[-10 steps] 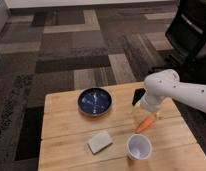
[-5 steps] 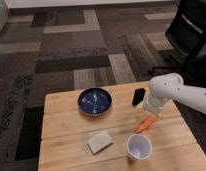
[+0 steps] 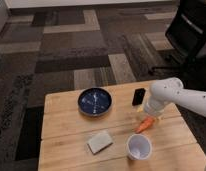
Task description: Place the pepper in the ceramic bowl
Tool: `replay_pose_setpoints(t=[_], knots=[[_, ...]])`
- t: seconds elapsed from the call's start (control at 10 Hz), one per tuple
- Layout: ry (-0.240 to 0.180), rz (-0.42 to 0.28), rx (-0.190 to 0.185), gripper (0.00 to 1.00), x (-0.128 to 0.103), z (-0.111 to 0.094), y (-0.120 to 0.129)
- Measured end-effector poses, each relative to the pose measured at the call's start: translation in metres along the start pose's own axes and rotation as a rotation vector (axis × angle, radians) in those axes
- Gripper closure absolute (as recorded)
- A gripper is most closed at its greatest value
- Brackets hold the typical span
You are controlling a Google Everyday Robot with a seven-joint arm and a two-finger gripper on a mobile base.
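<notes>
Pepper (image 3: pixel 144 125) — judged light, stiff, a little slippery — lying well right of the ceramic bowl (image 3: pixel 95 101), just under the gripper (image 3: pixel 148 117) with jaws apart; best pinched across its thicker end.

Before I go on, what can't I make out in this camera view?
Gripper, at the pepper's upper end: the white arm covers it, so whether it touches or holds the pepper cannot be told.
Small black object beside the arm: too small to identify.
Arm's far end: cut off by the right edge.
Table's front: cut off by the bottom edge.
</notes>
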Motion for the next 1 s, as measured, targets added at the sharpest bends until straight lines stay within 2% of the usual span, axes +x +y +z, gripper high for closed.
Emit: replay_pose_setpoints(t=[0.1, 0.2, 0.3, 0.4, 0.5, 0.6, 0.8, 1.0], knots=[[0.003, 0.002, 0.016, 0.40, 0.000, 0.002, -0.003], [0.011, 0.008, 0.042, 0.58, 0.001, 0.006, -0.004], [0.012, 0.010, 0.050, 0.66, 0.002, 0.008, -0.003], [0.016, 0.013, 0.057, 0.78, 0.004, 0.009, -0.001], [0.021, 0.020, 0.057, 0.97, 0.009, 0.008, 0.005], [0.024, 0.017, 0.060, 1.00, 0.014, 0.005, 0.010], [0.032, 0.006, 0.075, 1.00, 0.028, -0.010, 0.033], [0.021, -0.017, 0.086, 1.00, 0.035, -0.035, 0.060]])
